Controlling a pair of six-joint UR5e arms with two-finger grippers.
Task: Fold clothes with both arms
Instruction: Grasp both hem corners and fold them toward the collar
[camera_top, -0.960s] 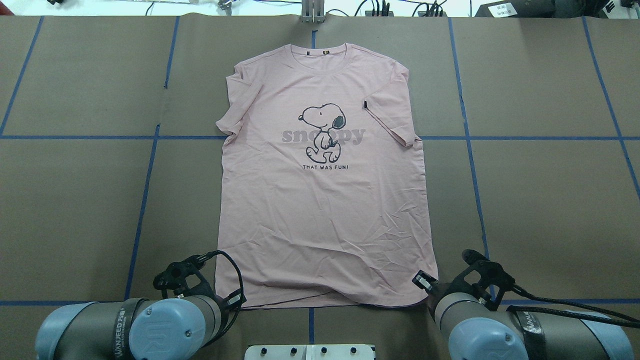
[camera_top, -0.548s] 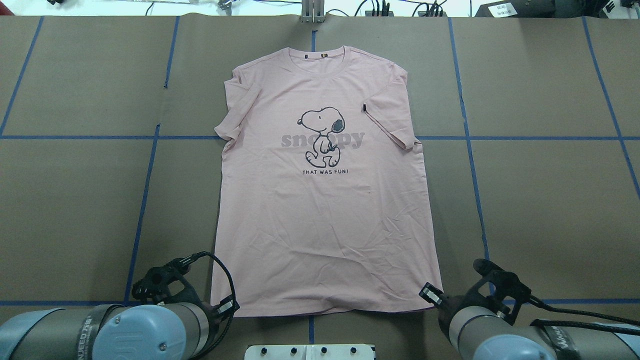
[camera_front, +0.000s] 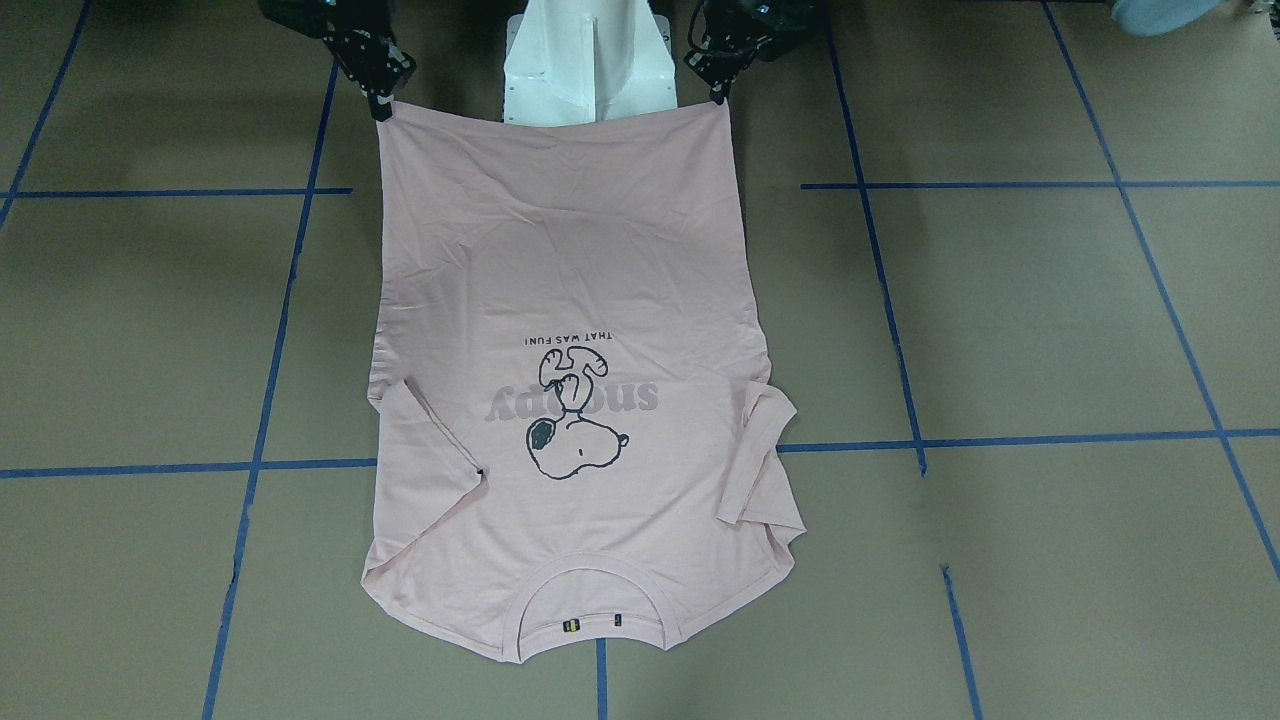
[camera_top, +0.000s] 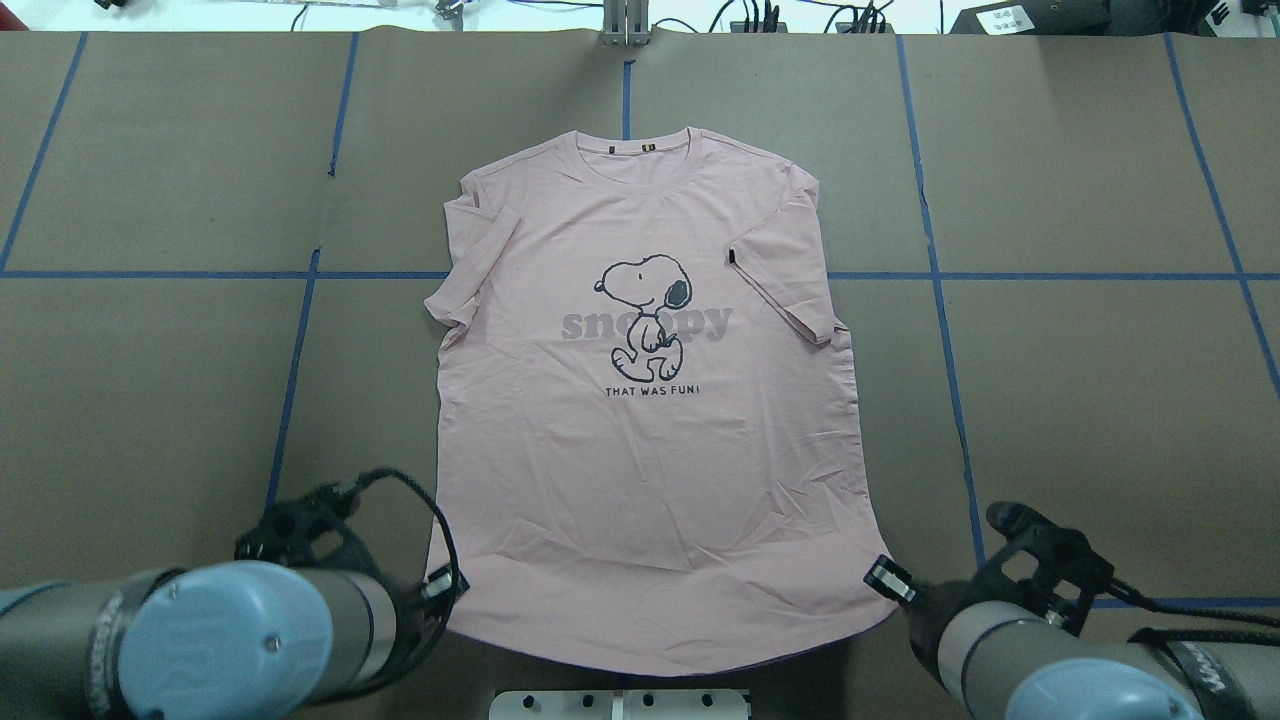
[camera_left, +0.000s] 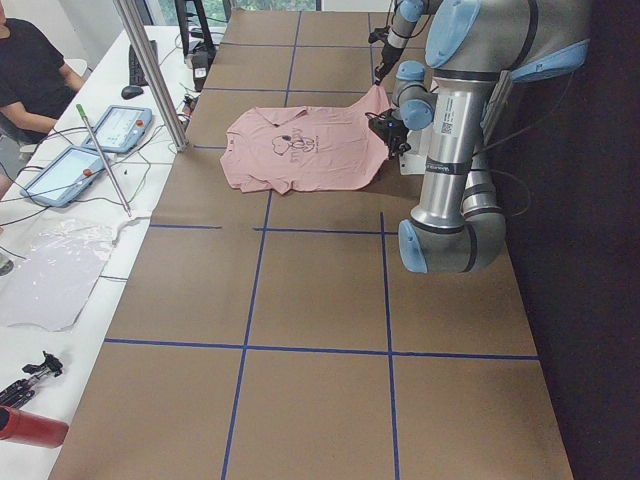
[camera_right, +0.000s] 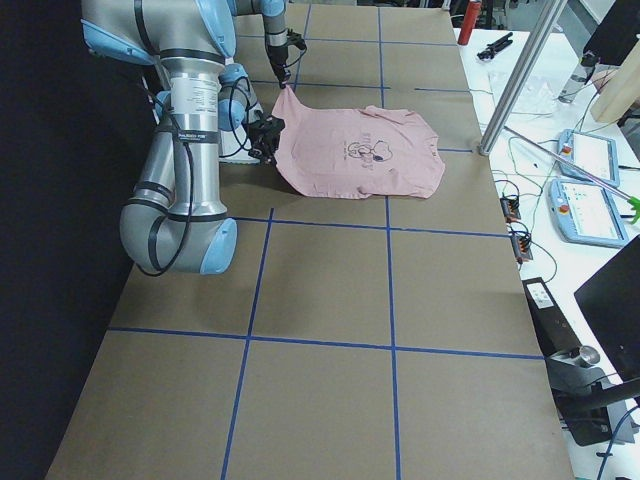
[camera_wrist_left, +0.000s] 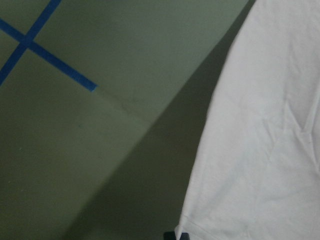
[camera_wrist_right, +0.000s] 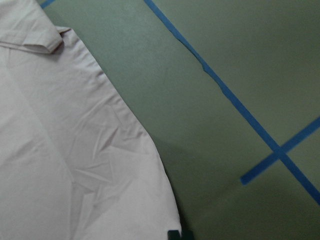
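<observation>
The pale pink T-shirt (camera_top: 650, 450) lies face up on the table, Snoopy print (camera_top: 648, 300) upward, collar (camera_top: 645, 150) at the far side. Both short sleeves are folded in over the body. My left gripper (camera_top: 440, 585) is shut on the near left hem corner, and it also shows in the front-facing view (camera_front: 718, 95). My right gripper (camera_top: 885, 580) is shut on the near right hem corner, and it also shows in the front-facing view (camera_front: 383, 108). The hem is held a little above the table and stretched between them. Each wrist view shows the shirt's edge (camera_wrist_left: 260, 150) (camera_wrist_right: 75, 150) running down to the pinched corner.
The brown table (camera_top: 150, 400) is marked by blue tape lines. The white pedestal base (camera_top: 620, 703) stands just behind the hem. Beyond the far edge are a metal post (camera_left: 150, 70), two pendants (camera_left: 120, 125) and a seated person (camera_left: 30, 70).
Both grippers have risen with the hem corners. The whole shirt has slid toward the robot, and the collar now lies farther from the table's far edge.
</observation>
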